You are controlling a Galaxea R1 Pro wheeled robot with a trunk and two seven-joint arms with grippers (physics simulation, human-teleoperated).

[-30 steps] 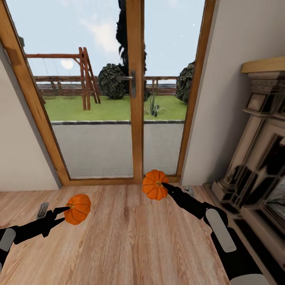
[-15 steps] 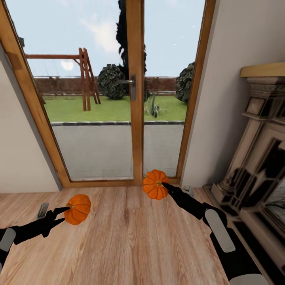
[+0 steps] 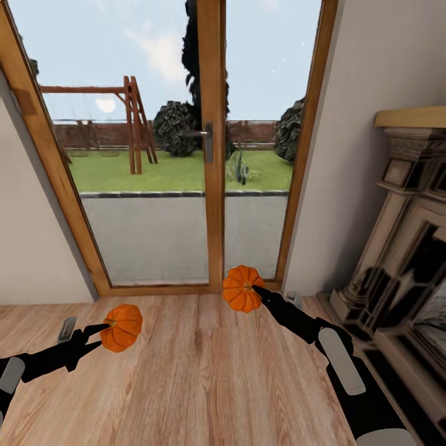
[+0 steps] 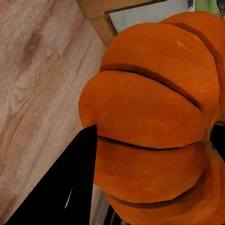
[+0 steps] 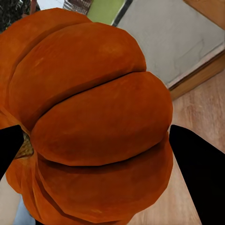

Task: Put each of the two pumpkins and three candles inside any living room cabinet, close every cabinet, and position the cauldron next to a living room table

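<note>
Wood floor (image 3: 198, 378) underfoot, and straight ahead a glazed door (image 3: 214, 155) in a wooden frame, its metal handle (image 3: 206, 137) at mid height. Through the glass: a paved strip, grass, a wooden swing frame (image 3: 133, 121), dark shrubs and a fence under a pale sky.

Now the pumpkins, both off the floor. The left pumpkin (image 3: 122, 327) hangs low at the left of the head view, over the planks, gripped at its stem end by the left gripper (image 3: 105, 328). The left wrist camera is right up against it: orange ribs of that pumpkin (image 4: 154, 122) bulge across the picture, one black finger (image 4: 65, 187) pressed to its side, floor and door frame behind.

The right pumpkin (image 3: 242, 288) sits higher and further forward, in front of the base of the door frame, and the right gripper (image 3: 251, 288) has it clamped at the stem end too. From the right wrist, the pumpkin (image 5: 98, 122) sits between two black fingers (image 5: 197, 168), one on each side, touching it, with a bit of brownish stem at the edge.

The two pumpkins are well apart, each arm reaching forward from its own side.

Off to the right, a pale wall, then an ornate fireplace (image 3: 402, 248) with a light wooden mantel (image 3: 412, 116) on top and dark, glossy panels below.
</note>
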